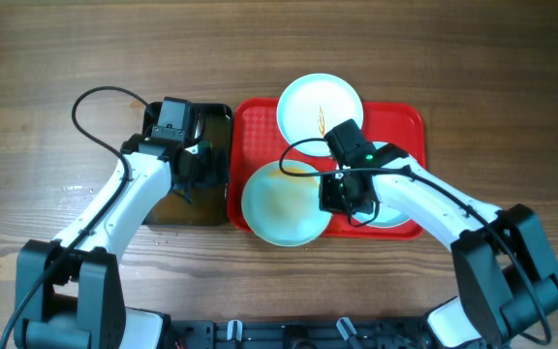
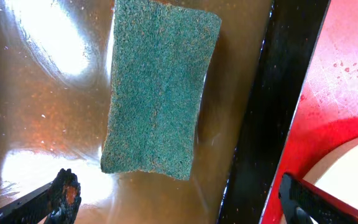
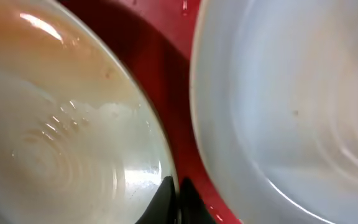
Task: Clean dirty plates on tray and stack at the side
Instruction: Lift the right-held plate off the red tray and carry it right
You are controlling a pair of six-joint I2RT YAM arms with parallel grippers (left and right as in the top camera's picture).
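Green rectangular sponge (image 2: 157,87) lies lengthwise ahead of your spread left gripper (image 2: 178,190) in the black tub (image 2: 284,74), while your right gripper (image 3: 169,199), fingertips pressed together, sits at the rim of the smeared pale round plate (image 3: 55,137) on the red plastic tray (image 1: 250,116).

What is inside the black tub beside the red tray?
A green sponge lies in brown water, with the open left claw above it. The floor of the tub under the sponge is covered.
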